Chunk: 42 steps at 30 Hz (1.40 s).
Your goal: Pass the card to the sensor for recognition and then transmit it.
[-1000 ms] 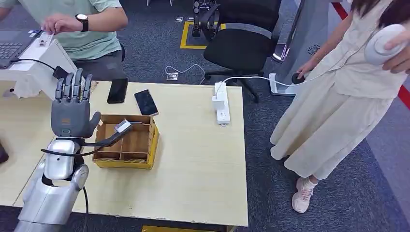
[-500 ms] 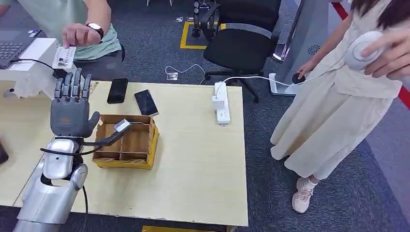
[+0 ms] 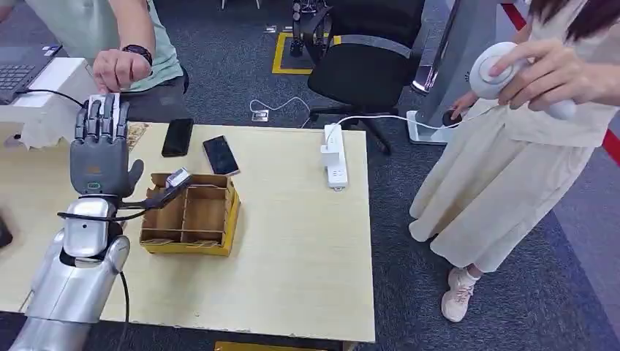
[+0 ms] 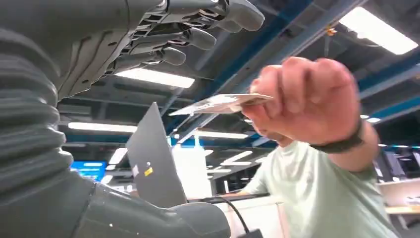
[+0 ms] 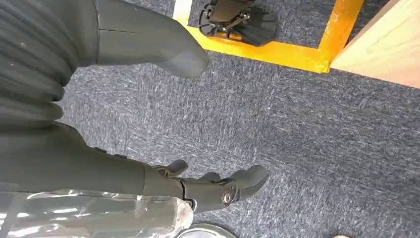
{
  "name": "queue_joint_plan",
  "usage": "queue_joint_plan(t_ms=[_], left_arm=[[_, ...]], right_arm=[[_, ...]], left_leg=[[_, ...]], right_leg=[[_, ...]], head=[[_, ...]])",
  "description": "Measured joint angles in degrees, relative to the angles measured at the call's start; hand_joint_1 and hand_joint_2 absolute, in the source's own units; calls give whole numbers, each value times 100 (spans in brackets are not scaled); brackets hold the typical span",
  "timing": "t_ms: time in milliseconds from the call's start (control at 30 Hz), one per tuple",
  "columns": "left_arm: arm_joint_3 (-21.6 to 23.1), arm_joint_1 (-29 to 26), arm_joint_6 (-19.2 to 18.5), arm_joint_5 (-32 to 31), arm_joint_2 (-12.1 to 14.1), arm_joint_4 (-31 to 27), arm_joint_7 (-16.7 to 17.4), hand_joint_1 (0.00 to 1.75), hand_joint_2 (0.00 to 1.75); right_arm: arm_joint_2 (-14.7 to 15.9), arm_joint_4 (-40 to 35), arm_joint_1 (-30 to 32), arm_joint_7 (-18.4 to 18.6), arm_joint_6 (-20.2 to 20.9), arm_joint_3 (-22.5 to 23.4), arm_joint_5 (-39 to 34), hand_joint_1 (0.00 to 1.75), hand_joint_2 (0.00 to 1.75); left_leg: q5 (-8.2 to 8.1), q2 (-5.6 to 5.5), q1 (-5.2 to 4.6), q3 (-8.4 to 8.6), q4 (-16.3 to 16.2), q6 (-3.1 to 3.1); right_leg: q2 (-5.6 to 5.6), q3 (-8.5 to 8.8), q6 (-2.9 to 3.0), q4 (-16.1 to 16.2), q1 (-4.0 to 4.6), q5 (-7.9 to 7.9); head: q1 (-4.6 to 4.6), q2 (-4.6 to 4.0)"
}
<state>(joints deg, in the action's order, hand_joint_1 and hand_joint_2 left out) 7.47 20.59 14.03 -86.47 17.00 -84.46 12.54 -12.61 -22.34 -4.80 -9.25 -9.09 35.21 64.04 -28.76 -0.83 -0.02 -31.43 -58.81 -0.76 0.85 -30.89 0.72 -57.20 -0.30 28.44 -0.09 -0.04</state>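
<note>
Carpeted office floor surrounds the pale worktop (image 3: 307, 241), where the left robot hand (image 3: 99, 150) stands raised, fingers apart and empty. A seated person's hand (image 3: 117, 68) holds the card (image 4: 218, 104) just beyond its fingertips. To take it well, I'd say wait until the card sits between thumb and fingers, then pinch. Half a second ago the card was higher. The right robot hand (image 5: 208, 186) hangs open.

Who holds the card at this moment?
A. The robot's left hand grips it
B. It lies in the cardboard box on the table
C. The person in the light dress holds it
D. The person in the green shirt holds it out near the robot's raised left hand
D: in the left wrist view the person's hand pinches the card just beyond the open fingers of the robot's left hand.
</note>
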Motion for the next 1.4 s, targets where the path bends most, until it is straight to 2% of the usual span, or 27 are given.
queue_joint_plan(t_ms=[367,567,833,1067,1400], left_arm=[[462,706,567,0,149,976,531,0,175],[709,838,862,-2,269,1238,660,0,175],[792,844,1084,-2,404,1345,750,0,175],[745,681,1161,-2,485,1343,323,0,175],[538,348,1189,-2,592,1316,227,0,175]], right_arm=[[-37,77,-50,0,-11,0,17,0,175],[-39,144,-46,0,-57,0,-2,0,175],[-39,227,-47,-35,-114,0,-63,0,175],[-37,284,-46,-42,-192,2,-164,0,175],[-35,341,-30,-90,-225,24,-289,0,175]], left_leg=[[3,2,0,-1,-1,-1],[3,2,0,-1,0,-1],[3,2,0,-2,0,-1],[3,2,0,-4,0,-1],[3,1,0,-3,0,-1]], right_leg=[[2,0,1,-1,0,-3],[3,-1,1,-1,0,-3],[3,-1,1,-1,0,-3],[3,0,1,-2,0,-3],[2,0,1,-2,0,-3]], head=[[0,0],[2,0],[0,0],[0,0],[0,-2]])
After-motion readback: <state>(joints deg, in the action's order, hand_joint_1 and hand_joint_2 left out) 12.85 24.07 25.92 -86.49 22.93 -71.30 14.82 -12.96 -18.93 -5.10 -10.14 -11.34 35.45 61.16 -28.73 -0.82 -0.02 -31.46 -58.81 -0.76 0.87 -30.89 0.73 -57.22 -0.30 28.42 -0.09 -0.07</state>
